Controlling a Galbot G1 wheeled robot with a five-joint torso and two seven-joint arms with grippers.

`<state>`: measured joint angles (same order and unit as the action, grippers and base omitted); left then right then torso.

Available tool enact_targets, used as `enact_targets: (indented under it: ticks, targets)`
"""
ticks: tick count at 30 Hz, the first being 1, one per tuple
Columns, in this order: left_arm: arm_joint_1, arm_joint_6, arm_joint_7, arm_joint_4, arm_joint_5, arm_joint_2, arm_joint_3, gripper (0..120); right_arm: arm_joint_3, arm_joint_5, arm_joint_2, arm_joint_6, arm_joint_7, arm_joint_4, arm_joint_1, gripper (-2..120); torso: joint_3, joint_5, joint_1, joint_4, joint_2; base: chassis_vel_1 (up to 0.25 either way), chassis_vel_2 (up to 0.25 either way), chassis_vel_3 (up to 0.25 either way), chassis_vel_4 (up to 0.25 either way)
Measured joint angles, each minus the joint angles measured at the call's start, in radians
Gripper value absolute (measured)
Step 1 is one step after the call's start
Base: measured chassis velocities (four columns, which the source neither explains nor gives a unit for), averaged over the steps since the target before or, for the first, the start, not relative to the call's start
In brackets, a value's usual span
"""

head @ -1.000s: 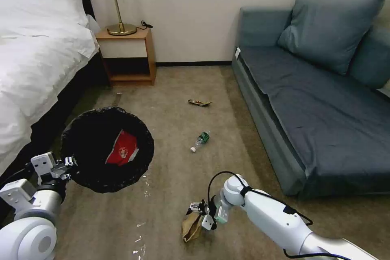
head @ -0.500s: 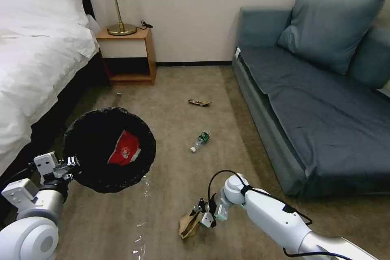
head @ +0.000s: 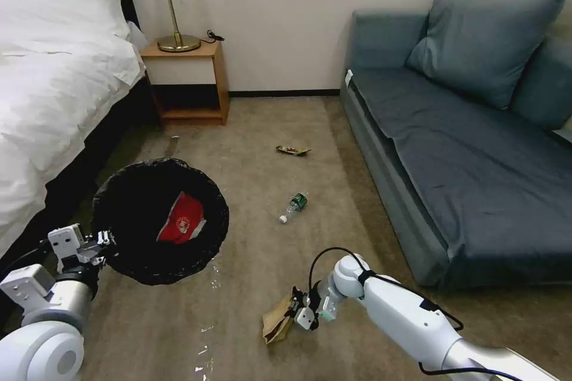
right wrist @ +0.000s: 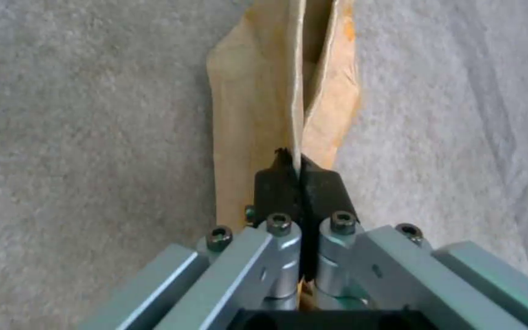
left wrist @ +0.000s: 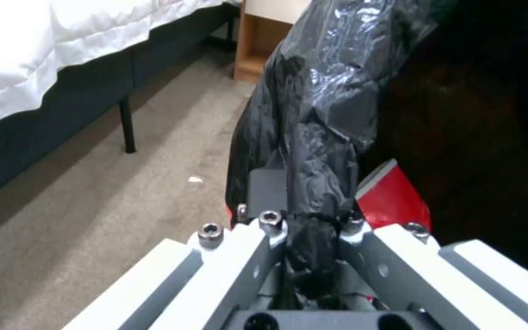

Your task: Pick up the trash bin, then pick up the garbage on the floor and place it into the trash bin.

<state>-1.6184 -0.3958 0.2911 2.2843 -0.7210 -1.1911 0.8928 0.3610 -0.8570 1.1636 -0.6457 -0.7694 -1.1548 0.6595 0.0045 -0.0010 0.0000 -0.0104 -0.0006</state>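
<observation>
The trash bin (head: 159, 220), lined with a crinkled black bag, hangs above the carpet at the left, and my left gripper (head: 102, 239) is shut on its rim (left wrist: 313, 183). A red-and-white wrapper (head: 182, 218) lies inside it. Low at the front, my right gripper (head: 296, 309) is shut on the edge of a crumpled brown paper bag (head: 276, 325), and the black pads (right wrist: 276, 188) pinch the paper (right wrist: 264, 114). A clear green-labelled bottle (head: 294, 205) lies on the carpet mid-floor. Farther back lies a flat dark-and-gold wrapper (head: 292, 150).
A white-sheeted bed (head: 53, 83) runs along the left. A wooden nightstand (head: 189, 80) with a brass lamp (head: 173, 9) stands at the back wall. A blue sofa (head: 471, 149) fills the right. Open carpet lies between them.
My right gripper has closed on the brown paper bag. The bin in my left gripper has barely moved.
</observation>
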Motion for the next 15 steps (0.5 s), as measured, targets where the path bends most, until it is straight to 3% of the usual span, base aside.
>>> enact_targets:
  ticks: [4,9,11,12,15]
  targets:
    - [-0.001,0.000,0.000,0.000,0.002,0.001,-0.002,1,-0.012,0.049,-0.024,0.008,-0.001,-0.018,-0.003,0,0.000,0.0004,0.000,0.0001,0.000,0.000,0.000,0.000,0.000]
    - [-0.003,0.004,0.000,0.000,0.006,0.003,-0.004,1,-0.062,0.212,-0.129,0.039,-0.005,-0.086,-0.032,0,0.000,-0.0001,0.000,0.0001,0.000,0.000,0.000,0.000,0.000]
    - [-0.003,0.005,-0.001,0.000,0.006,0.008,-0.005,1,-0.083,0.368,-0.197,0.076,-0.009,-0.136,-0.035,0,0.000,0.0001,0.000,-0.0003,0.000,0.000,0.000,0.000,0.000]
    - [-0.003,0.005,-0.001,0.000,0.006,0.008,-0.005,1,-0.083,0.368,-0.197,0.076,-0.009,-0.136,-0.035,0,0.000,0.0001,0.000,-0.0003,0.000,0.000,0.000,0.000,0.000]
    - [0.004,0.009,-0.008,-0.005,0.004,0.017,-0.004,1,-0.165,0.561,-0.265,0.142,-0.003,-0.216,-0.014,0,0.000,0.0001,0.000,-0.0002,0.000,0.000,0.000,0.000,0.000]
